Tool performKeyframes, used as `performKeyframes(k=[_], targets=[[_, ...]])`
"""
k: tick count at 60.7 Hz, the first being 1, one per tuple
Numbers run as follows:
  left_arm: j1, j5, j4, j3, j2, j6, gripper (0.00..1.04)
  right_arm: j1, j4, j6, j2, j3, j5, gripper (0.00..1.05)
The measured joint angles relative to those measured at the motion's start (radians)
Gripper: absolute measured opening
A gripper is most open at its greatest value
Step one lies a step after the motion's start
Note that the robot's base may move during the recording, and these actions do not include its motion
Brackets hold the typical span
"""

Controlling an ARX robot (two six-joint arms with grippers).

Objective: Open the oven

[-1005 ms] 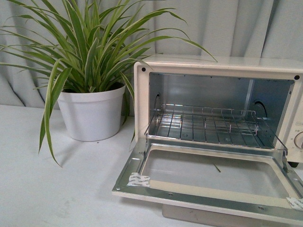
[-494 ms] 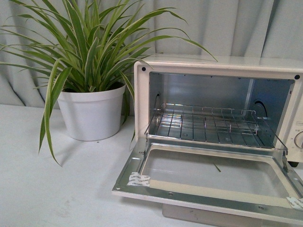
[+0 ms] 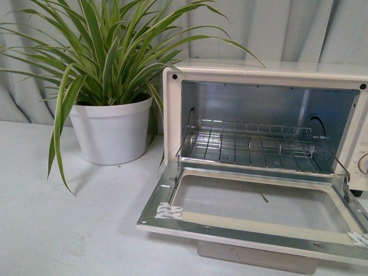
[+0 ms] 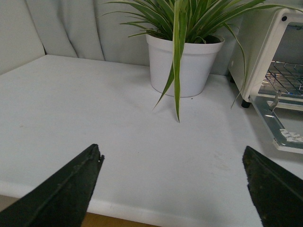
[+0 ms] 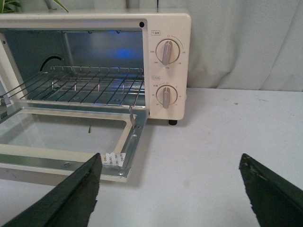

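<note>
Oven (image 3: 270, 75) stands on the white table (image 3: 63, 224) before a grey curtain (image 3: 276, 29), right of a potted plant (image 3: 109, 129), door (image 3: 253, 210) dropped flat, wire rack (image 3: 253, 146) exposed. Knob (image 5: 167, 52) markings and door stickers are too small to read. My left gripper (image 4: 173, 182) and right gripper (image 5: 168, 189) both hang spread wide over the table, holding nothing.

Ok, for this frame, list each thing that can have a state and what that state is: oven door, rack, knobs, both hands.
Cream-white boxy toaster oven: open, cavity empty.
Glass-windowed drop-down door: fully down, lying flat.
Wire rack: seated inside, bare.
Two side knobs: pointers near vertical.
Left hand: open, empty, above the table.
Right hand: open, empty, clear of the door.
</note>
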Motion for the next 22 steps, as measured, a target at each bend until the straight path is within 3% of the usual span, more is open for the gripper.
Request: performKeyframes(k=[3,22], targets=[[0.0,0.0,0.0,0.0,0.0,0.002,1.0,0.0,0.0,0.001,0.0,0.0,0.0,0.97],[0.0,0.0,0.0,0.0,0.0,0.002,0.98,0.0,0.0,0.0,0.0,0.0,0.0,0.95]])
